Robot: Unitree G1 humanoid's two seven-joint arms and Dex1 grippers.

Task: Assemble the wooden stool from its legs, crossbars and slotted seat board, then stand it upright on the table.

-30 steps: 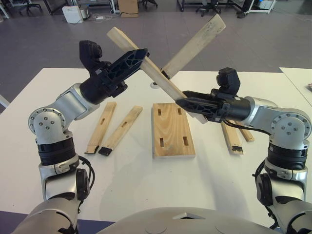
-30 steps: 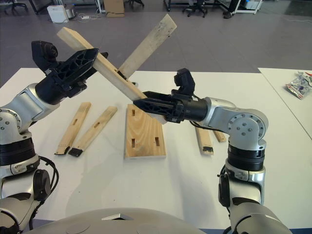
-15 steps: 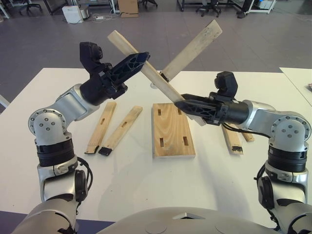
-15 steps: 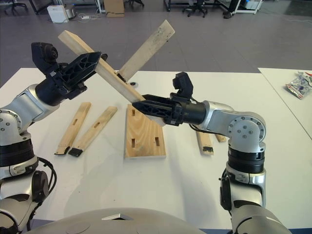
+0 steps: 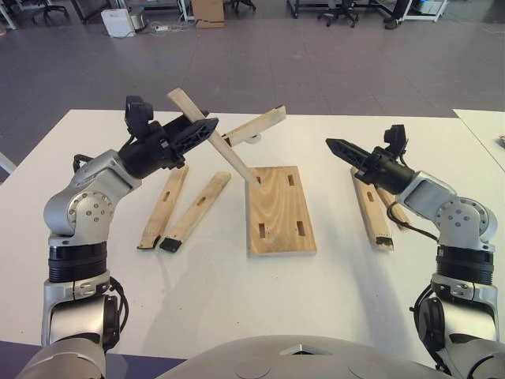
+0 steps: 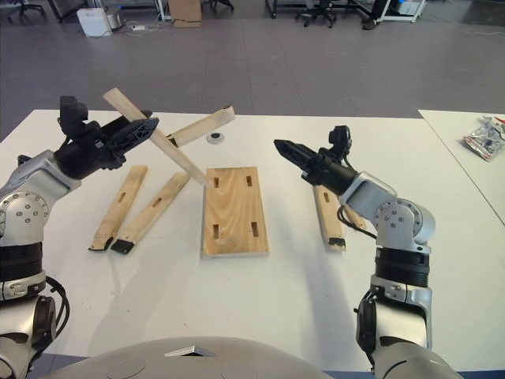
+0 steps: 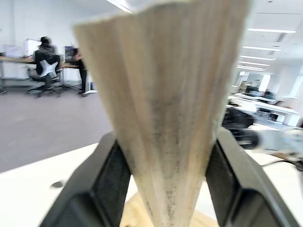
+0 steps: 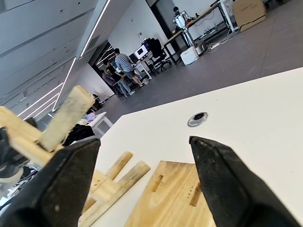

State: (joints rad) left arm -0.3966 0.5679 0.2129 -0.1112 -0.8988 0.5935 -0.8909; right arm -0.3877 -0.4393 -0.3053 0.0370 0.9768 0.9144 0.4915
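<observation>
My left gripper is shut on the joined legs, two wooden bars set in a T and held tilted over the table. The lower end of the long bar hangs above the far left corner of the slotted seat board, which lies flat at the table's middle. In the left wrist view the bar stands clamped between both black fingers. My right gripper hangs open and empty to the right of the board, above the table. Its fingers are spread wide, with the board seen beyond them.
Two loose slotted bars lie side by side left of the board. Two more pieces lie under my right forearm. A round grommet sits at the table's far middle. A small bag rests on the neighbouring table.
My right gripper let go of the joined legs and drew back to the right. My left gripper lowered and tilted the joined legs until one end hung above the seat board.
</observation>
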